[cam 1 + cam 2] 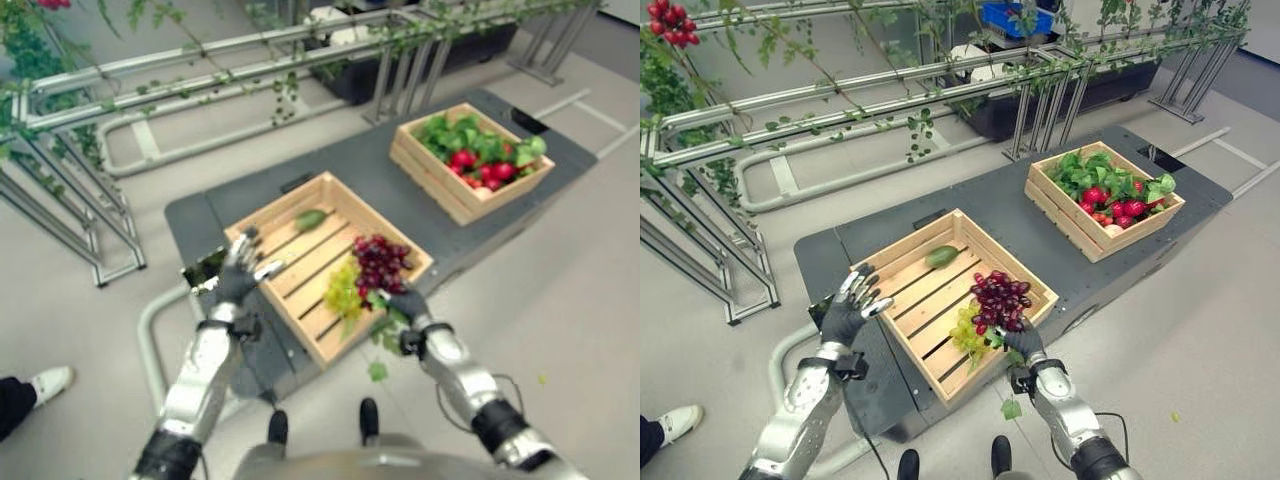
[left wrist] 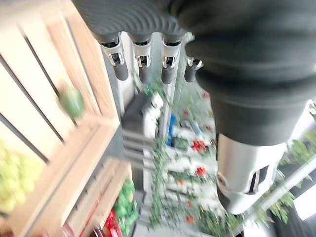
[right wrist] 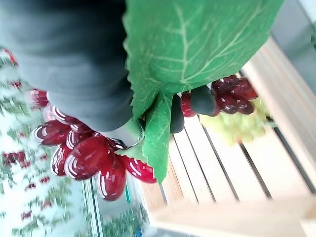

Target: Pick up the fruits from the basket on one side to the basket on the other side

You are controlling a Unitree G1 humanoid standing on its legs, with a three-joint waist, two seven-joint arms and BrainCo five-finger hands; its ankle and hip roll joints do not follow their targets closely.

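Two grape bunches and a fruit are held in or above the near crate; the far crate is set behind it, rightward.

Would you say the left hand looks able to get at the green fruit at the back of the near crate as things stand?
Probably yes: the left hand hovers open at the crate rim, the green fruit lies alone on bare slats, and nothing stands between them.

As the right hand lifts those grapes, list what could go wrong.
1. The right hand grips the red grapes among leaves, so it may be holding leaf more than stem and the bunch could slip.
2. The green grapes lie against the red bunch and could be dragged along or out over the near crate wall.
3. The far crate is already full of fruit and leaves, so dropped grapes might roll off.
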